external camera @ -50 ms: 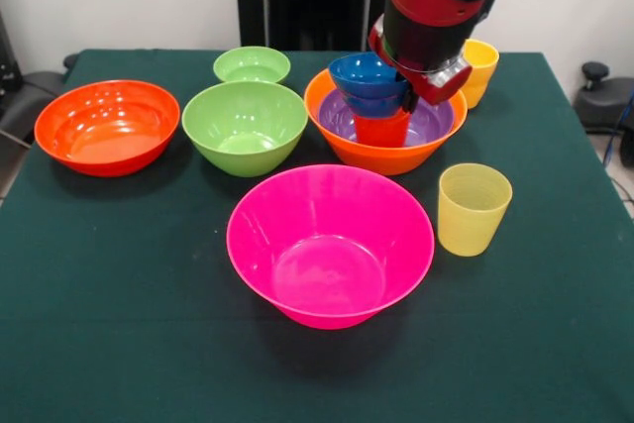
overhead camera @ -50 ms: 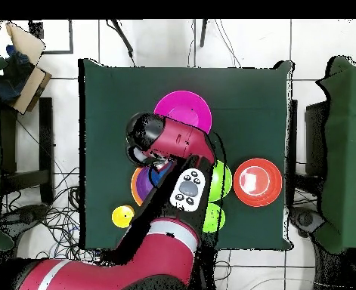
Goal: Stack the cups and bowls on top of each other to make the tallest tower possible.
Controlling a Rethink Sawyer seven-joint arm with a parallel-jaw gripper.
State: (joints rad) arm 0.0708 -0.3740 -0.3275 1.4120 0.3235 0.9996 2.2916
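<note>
The tower stands at the back right: a large orange bowl (external camera @ -50 ms: 386, 154) holds a shallow purple bowl (external camera @ -50 ms: 436, 122), with a red-orange cup (external camera @ -50 ms: 381, 130) upright inside it. A small blue bowl (external camera @ -50 ms: 365, 80) sits on or just above that cup. My gripper (external camera @ -50 ms: 407, 98) comes down over the blue bowl's right rim and looks shut on it. The arm (overhead camera @ -50 ms: 182, 147) hides most of the stack in the overhead view, where only the orange and purple bowls' edges and part of the blue bowl show. A pale yellow cup (external camera @ -50 ms: 473, 208) stands in front of the tower and a yellow cup (external camera @ -50 ms: 480, 68) behind it.
A large pink bowl (external camera @ -50 ms: 330, 243) stands at the front centre. A medium green bowl (external camera @ -50 ms: 245, 126), a small green bowl (external camera @ -50 ms: 252, 64) and a red-orange bowl (external camera @ -50 ms: 107, 126) lie to the left. The overhead view shows the pink bowl (overhead camera @ -50 ms: 184, 108) and red-orange bowl (overhead camera @ -50 ms: 255, 181).
</note>
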